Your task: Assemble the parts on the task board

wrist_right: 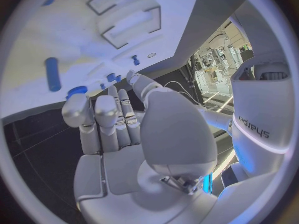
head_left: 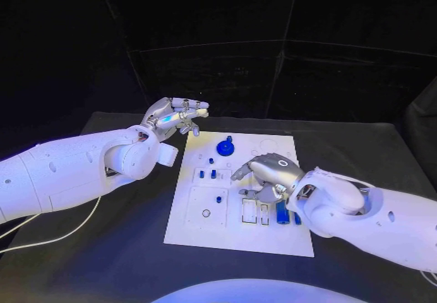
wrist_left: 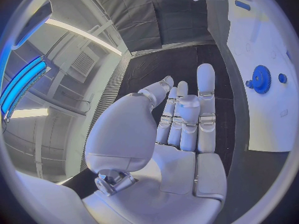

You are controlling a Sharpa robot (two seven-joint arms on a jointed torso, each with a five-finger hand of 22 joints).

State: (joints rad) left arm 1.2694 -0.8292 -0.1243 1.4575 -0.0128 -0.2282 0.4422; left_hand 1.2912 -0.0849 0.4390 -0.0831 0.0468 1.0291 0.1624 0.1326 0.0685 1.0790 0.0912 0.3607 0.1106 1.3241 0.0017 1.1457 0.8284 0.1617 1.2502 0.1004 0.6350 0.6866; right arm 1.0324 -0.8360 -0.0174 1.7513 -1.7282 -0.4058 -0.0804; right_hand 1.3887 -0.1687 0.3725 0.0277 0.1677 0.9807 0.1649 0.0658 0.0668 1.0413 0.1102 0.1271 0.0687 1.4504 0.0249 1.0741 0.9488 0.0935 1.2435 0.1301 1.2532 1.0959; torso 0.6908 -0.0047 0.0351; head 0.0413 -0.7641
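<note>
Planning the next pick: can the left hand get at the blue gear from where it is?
Probably yes. The left hand hangs open beside the board's far corner, and the gear stands uncovered nearby. The right hand is nearer the robot, apparently out of the way.

A black table (head_left: 109,252) stands before black backdrop panels (head_left: 218,69), with what appears to be a thin white cable (head_left: 64,237) trailing in a loop across its near-left surface.
</note>
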